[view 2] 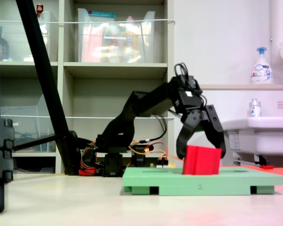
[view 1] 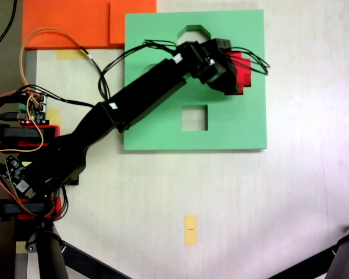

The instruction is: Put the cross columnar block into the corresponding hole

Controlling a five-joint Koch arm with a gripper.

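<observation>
The red cross columnar block [view 1: 243, 65] [view 2: 201, 162] stands on the right part of the green board [view 1: 157, 122] [view 2: 170, 181]. In the second exterior view its lower part sits sunk in the board and it leans slightly. My gripper [view 1: 236, 73] [view 2: 201, 151] straddles the block's top, one finger against each side, shut on it. The corresponding hole is hidden under the block and the gripper.
The board's square cutout [view 1: 194, 118] and octagonal cutout [view 1: 192, 32] lie left of the block in the first exterior view. Orange foam boards [view 1: 75, 23] touch the board's far-left corner. The arm's base and wires [view 1: 23, 139] sit left. Tripod legs [view 1: 343, 256] cross the near corners.
</observation>
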